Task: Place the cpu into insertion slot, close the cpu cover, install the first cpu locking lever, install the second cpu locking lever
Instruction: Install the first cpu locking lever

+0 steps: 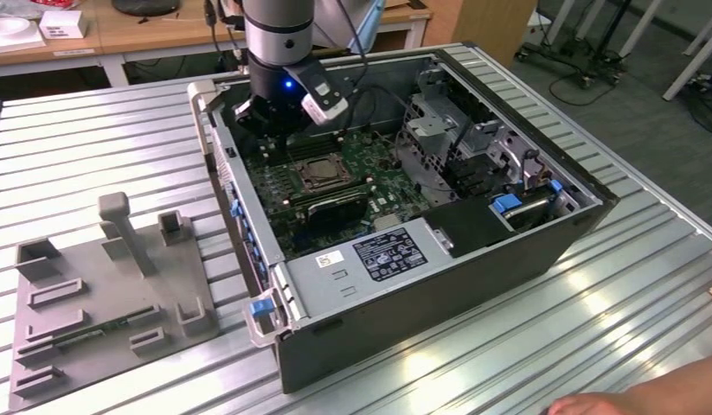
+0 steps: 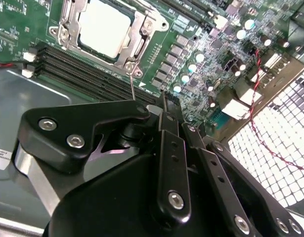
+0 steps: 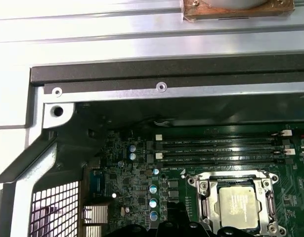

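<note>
Exterior view: the gripper (image 1: 266, 128) hung low inside an open computer case (image 1: 541, 251), near the insertion slot (image 1: 317, 171).

Second wrist view: the cpu (image 2: 103, 27) sat in the slot, with the cpu cover (image 2: 142, 35) flat around it. The jaws looked pressed together and empty. A thin locking lever (image 2: 132, 86), too fine to make out from outside, reached toward them. It would likely spring back if the gripper slipped off it.

First wrist view: this added the vent grille (image 3: 58, 207) beyond the board.

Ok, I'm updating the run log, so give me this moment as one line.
cpu seated in insertion slot | cpu cover down | gripper shut, tip by a lever
</note>
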Controlling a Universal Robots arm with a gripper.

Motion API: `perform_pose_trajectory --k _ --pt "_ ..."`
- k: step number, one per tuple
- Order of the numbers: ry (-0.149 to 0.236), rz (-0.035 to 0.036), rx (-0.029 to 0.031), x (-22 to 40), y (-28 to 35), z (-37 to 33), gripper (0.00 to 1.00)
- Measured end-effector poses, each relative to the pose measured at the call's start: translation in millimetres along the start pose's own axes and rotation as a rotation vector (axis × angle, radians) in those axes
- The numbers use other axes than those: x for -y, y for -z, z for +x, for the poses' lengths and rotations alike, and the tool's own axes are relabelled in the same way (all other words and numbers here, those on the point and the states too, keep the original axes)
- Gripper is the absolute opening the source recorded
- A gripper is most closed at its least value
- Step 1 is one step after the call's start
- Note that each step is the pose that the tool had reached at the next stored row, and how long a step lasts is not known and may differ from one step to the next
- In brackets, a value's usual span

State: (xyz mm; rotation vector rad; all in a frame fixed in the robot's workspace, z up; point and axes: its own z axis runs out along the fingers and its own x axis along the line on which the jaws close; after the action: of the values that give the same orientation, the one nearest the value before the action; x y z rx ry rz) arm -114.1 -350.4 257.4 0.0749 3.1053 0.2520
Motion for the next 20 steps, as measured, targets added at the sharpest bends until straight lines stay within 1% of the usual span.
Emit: perform_pose_trajectory --k 3,6,8,9,10,12,13,14,15,16,20 --pt "0.000 -0.0010 0.0001 0.1 0.0 0.6 0.10" --pt "0.000 -0.0054 0.0018 0.4 0.0 3.6 0.10" --pt "0.000 -0.0076 0.0022 0.5 -0.2 4.4 0.10" --pt "0.000 -0.0111 0.0019 0.6 -0.3 4.7 0.10" --pt "0.000 -0.0198 0.0016 0.6 -0.5 5.0 0.10" --pt "-0.001 -0.0423 0.0006 0.7 -0.9 5.4 0.10" --pt "-0.001 -0.0513 0.0001 0.7 -1.0 5.5 0.10" --pt "-0.001 -0.0583 -0.0001 0.8 -1.2 5.6 0.10" --pt "-0.001 -0.0633 -0.0003 0.8 -1.4 5.7 0.10" --pt "-0.002 -0.0654 -0.0003 0.8 -1.6 5.7 0.10" --pt "-0.001 -0.0660 -0.0001 0.9 -2.6 5.8 0.10"
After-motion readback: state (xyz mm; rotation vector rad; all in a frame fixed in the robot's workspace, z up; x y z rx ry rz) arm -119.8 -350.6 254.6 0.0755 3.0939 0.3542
